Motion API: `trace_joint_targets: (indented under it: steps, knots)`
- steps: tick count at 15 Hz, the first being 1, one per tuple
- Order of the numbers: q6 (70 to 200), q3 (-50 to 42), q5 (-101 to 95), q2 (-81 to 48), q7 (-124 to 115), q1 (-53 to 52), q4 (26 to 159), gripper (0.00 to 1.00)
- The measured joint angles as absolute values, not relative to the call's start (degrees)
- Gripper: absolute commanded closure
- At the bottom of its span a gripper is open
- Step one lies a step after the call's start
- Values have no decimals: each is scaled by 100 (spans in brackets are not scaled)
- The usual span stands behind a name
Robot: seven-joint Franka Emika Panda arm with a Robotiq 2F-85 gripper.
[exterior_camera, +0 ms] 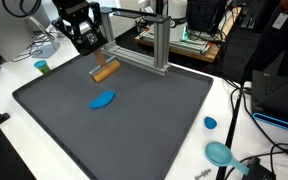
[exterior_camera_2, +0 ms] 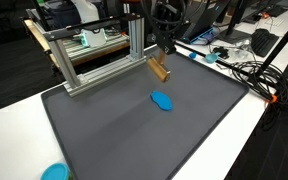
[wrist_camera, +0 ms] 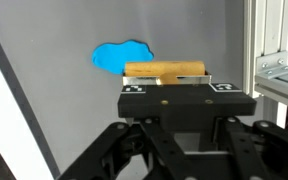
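Observation:
My gripper (exterior_camera: 101,58) hangs over the far edge of the dark grey mat (exterior_camera: 134,130), next to the aluminium frame. It appears shut on a wooden roller (exterior_camera: 106,71), which hangs tilted just under the fingers. Both also show in an exterior view: gripper (exterior_camera_2: 163,52), roller (exterior_camera_2: 159,68). In the wrist view the roller (wrist_camera: 167,70) lies across just beyond the black gripper body (wrist_camera: 184,100); the fingertips are hidden. A flat blue piece (exterior_camera: 103,99) lies on the mat a little in front of the roller. It also shows in an exterior view (exterior_camera_2: 163,101) and the wrist view (wrist_camera: 119,55).
An aluminium frame (exterior_camera: 156,45) (exterior_camera_2: 94,55) stands along the mat's far edge. Off the mat are a blue cap (exterior_camera: 211,123), a teal scoop (exterior_camera: 220,153) (exterior_camera_2: 54,172) and a small teal cup (exterior_camera: 42,67). Cables and electronics (exterior_camera_2: 244,60) crowd the table's side.

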State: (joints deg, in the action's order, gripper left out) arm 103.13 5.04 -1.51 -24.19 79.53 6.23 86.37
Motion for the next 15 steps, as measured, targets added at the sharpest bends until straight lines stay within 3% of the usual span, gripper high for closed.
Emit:
trace_joint_targets:
  steps: [3,4,13,14,15]
  knots:
    - [10302,476,-143,-2480,7999,618,8620,53]
    - [10302,476,-143,-2488,7992,609,8621,78]
    - [11433,375,-175,-2730,8287,656,8878,78]
    - [11439,367,-169,-2786,8301,670,8889,53]
    - [11439,367,-159,-2838,8304,681,8895,53]
